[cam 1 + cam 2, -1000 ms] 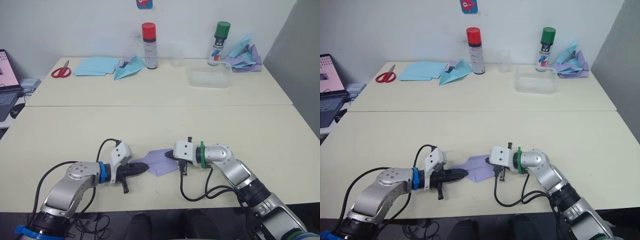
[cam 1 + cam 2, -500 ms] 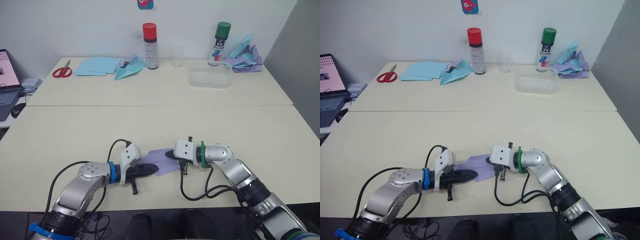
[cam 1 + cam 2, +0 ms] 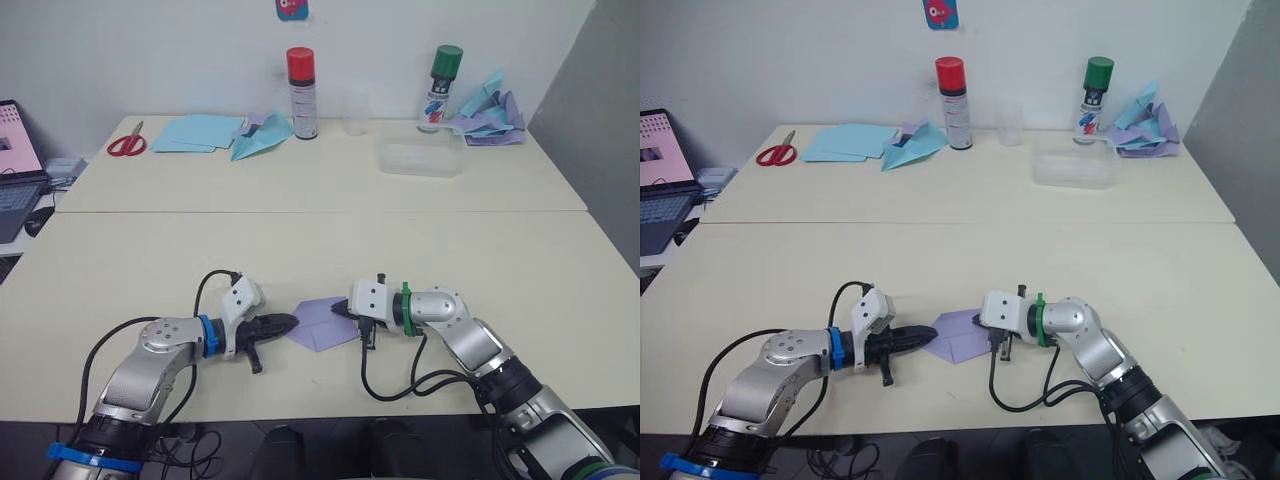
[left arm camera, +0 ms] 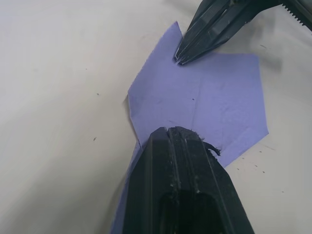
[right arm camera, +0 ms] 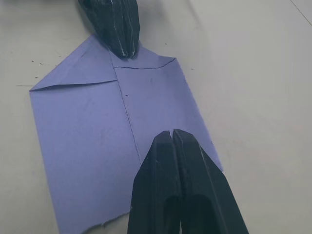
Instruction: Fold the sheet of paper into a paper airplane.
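Right wrist view gives the clearest look at the sheet of paper (image 5: 102, 141): pale lavender, lying flat on the cream worktop (image 3: 330, 250), with a crease running along its middle and both corners at the end facing the left arm folded in to slanted edges, so that end comes toward a point. The opposite end is cut straight and a little ragged. From the head camera the sheet lies near the front edge of the worktop, between the two arms, its pointed end toward the robot's left.

Left end effector (image 3: 290, 322) has its two black fingers pressed together, the tips resting on the pointed end of the sheet. Right end effector (image 3: 338, 311) also has its fingers closed against each other, tips down on the sheet's surface by the central crease at the other end. Neither pair appears to have paper between the fingers; both bear on the sheet from above and from opposite ends.
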{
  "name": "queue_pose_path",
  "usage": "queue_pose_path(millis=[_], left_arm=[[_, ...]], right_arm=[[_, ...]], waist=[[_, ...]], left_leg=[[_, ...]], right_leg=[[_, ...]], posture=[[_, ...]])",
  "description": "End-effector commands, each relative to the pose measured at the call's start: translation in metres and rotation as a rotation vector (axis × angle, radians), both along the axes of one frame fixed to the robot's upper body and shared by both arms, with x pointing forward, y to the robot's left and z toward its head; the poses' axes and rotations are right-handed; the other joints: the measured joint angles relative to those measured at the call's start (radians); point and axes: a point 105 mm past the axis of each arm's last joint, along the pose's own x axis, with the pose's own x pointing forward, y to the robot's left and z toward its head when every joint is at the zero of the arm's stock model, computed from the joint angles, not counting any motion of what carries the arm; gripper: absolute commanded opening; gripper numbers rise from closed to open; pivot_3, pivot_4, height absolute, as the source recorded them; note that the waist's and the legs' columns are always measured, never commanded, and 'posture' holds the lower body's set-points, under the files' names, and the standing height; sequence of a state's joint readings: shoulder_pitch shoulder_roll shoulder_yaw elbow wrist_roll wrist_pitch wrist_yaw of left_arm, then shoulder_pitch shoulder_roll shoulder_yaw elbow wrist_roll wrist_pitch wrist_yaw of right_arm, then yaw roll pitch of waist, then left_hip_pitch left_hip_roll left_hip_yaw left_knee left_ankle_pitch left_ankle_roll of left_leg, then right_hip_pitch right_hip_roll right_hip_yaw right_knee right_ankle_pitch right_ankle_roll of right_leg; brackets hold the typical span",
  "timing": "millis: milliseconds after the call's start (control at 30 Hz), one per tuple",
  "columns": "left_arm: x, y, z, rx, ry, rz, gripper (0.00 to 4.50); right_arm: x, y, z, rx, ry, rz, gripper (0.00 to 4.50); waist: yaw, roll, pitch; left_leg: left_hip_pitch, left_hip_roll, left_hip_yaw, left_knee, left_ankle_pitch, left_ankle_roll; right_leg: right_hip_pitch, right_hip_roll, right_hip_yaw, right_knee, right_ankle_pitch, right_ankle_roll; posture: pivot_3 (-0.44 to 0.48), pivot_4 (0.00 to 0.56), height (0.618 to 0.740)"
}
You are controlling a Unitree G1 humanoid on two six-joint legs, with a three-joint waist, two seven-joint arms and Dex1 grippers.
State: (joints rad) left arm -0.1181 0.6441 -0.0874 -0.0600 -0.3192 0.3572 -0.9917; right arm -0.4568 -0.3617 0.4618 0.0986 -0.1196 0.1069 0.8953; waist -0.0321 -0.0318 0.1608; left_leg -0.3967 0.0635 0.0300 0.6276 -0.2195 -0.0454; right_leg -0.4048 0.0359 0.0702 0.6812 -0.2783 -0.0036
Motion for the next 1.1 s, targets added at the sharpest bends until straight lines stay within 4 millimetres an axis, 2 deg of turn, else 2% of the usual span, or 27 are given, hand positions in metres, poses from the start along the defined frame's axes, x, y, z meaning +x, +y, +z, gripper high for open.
queue_pose_path(millis=[33, 100, 200, 300, 400, 500, 533, 567, 667, 767, 867, 1100], left_arm=[[-0.003, 0.004, -0.025, 0.059, 0.048, 0.032, 0.00], [0.000, 0.004, -0.017, 0.048, -0.005, 0.028, 0.00], [0.003, 0.004, 0.012, -0.020, -0.085, 0.015, 0.76], [-0.002, 0.011, 0.039, -0.014, -0.148, -0.028, 1.66], [-0.009, 0.020, 0.056, 0.011, -0.176, -0.061, 2.68], [-0.021, 0.024, 0.071, 0.025, -0.186, -0.120, 3.68], [-0.026, 0.024, 0.074, 0.034, -0.186, -0.140, 3.99], [-0.030, 0.023, 0.076, 0.036, -0.183, -0.151, 4.37], [-0.038, 0.022, 0.079, 0.035, -0.177, -0.163, 4.46], [-0.037, 0.023, 0.080, 0.042, -0.191, -0.126, 4.50], [-0.037, 0.026, 0.076, 0.047, -0.175, -0.106, 4.50], [-0.042, 0.028, 0.069, 0.044, -0.167, -0.076, 4.50]], right_arm=[[-0.003, 0.001, 0.012, 0.102, 0.096, -0.024, 0.04], [0.001, 0.000, 0.028, 0.181, 0.115, -0.051, 0.04], [0.002, -0.006, 0.053, 0.291, 0.191, -0.062, 0.97], [-0.002, -0.012, 0.063, 0.331, 0.272, -0.056, 2.07], [-0.002, -0.015, 0.060, 0.326, 0.325, -0.065, 3.20], [0.006, -0.014, 0.047, 0.304, 0.369, -0.105, 4.33], [0.008, -0.011, 0.041, 0.293, 0.388, -0.113, 4.50], [0.008, -0.007, 0.037, 0.284, 0.402, -0.102, 4.50], [0.005, 0.003, 0.030, 0.276, 0.426, -0.069, 4.50], [0.004, 0.010, 0.028, 0.285, 0.435, -0.048, 3.91], [0.001, 0.013, 0.024, 0.272, 0.434, -0.025, 2.85], [-0.003, 0.013, 0.025, 0.272, 0.452, -0.003, 0.08]], waist=[[0.002, 0.001, 0.000], [0.002, 0.001, 0.000], [0.002, 0.001, 0.001], [-0.001, -0.002, 0.004], [-0.001, -0.005, 0.006], [-0.005, -0.004, 0.008], [-0.005, -0.004, 0.008], [-0.008, -0.004, 0.008], [-0.012, -0.004, 0.009], [-0.015, -0.004, 0.010], [-0.016, -0.004, 0.011], [-0.018, -0.005, 0.012]], left_leg=[[0.000, 0.000, 0.000, 0.000, 0.000, 0.000], [0.000, 0.000, 0.000, 0.000, 0.000, 0.000], [-0.001, 0.000, 0.001, 0.001, 0.000, 0.000], [-0.003, 0.000, 0.000, 0.001, 0.000, 0.000], [-0.004, 0.001, 0.000, 0.000, 0.000, 0.000], [-0.005, 0.001, 0.000, -0.003, 0.000, 0.000], [-0.005, 0.001, 0.001, -0.003, 0.000, 0.000], [-0.005, 0.001, 0.001, -0.004, 0.000, 0.000], [-0.005, 0.001, 0.001, -0.004, 0.000, 0.000], [-0.006, 0.001, 0.000, -0.004, 0.000, 0.000], [-0.005, 0.001, 0.000, -0.004, 0.000, 0.000], [-0.006, 0.001, 0.000, -0.004, 0.000, 0.000]], right_leg=[[0.000, 0.000, 0.000, 0.000, 0.000, 0.000], [0.000, -0.001, 0.000, 0.000, -0.001, -0.002], [0.000, -0.002, 0.001, 0.000, -0.001, -0.002], [-0.002, -0.001, 0.000, 0.000, 0.002, 0.003], [-0.004, 0.000, -0.001, 0.000, 0.001, 0.001], [-0.006, 0.000, -0.001, 0.000, -0.001, 0.000], [-0.006, 0.001, -0.001, 0.000, -0.001, -0.001], [-0.006, 0.001, -0.001, 0.000, -0.002, 0.000], [-0.006, 0.001, -0.001, 0.000, -0.003, 0.000], [-0.007, 0.001, -0.001, 0.000, -0.003, 0.000], [-0.006, 0.000, -0.001, 0.000, -0.003, 0.000], [-0.006, 0.000, -0.001, 0.000, -0.003, 0.000]], posture=[[0.000, 0.150, 0.740], [0.000, 0.150, 0.740], [0.000, 0.150, 0.740], [0.000, 0.150, 0.740], [0.000, 0.150, 0.740], [0.000, 0.150, 0.740], [0.000, 0.150, 0.740], [0.000, 0.150, 0.740], [0.000, 0.150, 0.740], [0.000, 0.150, 0.740], [0.000, 0.150, 0.740], [0.000, 0.150, 0.740]])
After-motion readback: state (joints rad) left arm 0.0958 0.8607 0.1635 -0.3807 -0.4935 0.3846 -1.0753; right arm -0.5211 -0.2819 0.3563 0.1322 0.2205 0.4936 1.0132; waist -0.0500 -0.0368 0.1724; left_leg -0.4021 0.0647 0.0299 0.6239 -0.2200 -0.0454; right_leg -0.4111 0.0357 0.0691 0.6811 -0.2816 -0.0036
